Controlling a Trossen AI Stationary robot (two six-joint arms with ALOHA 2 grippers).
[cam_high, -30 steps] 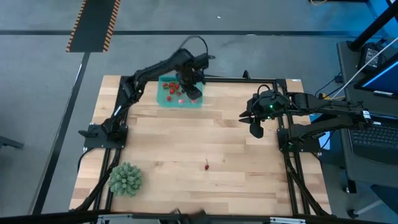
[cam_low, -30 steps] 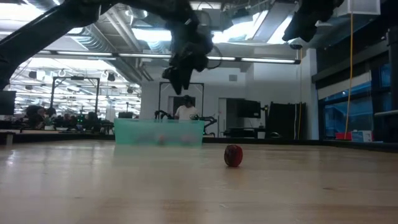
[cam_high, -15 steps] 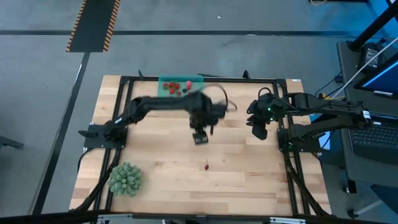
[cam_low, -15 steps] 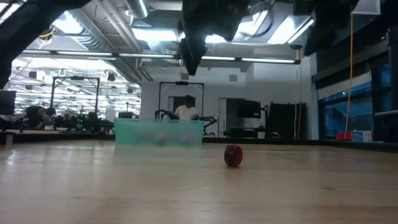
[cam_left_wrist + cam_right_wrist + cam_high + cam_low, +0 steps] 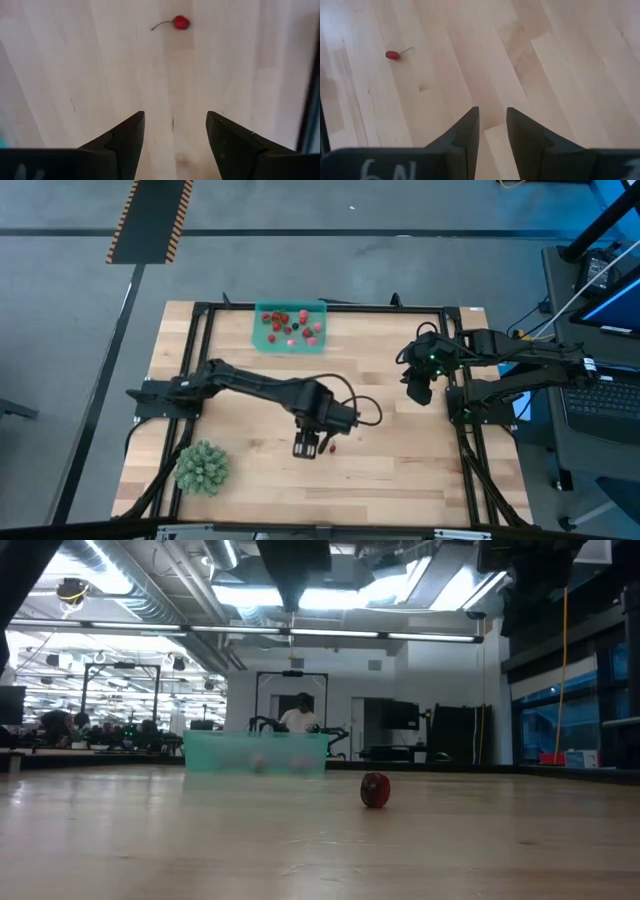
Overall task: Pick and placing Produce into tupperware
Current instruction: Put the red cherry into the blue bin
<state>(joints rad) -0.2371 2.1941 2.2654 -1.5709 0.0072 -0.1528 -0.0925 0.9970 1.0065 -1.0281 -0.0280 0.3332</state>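
Jaws about half open and holding nothing, the left gripper [image 5: 308, 448] hovers just beside a lone red fruit [image 5: 331, 446] lying mid-table [image 5: 400, 470]. More red and pink fruits [image 5: 291, 325] sit inside the teal tupperware [image 5: 261, 338] at the far edge. At the right side, the right gripper [image 5: 415, 391] waits with jaws narrowly parted and gripping nothing.
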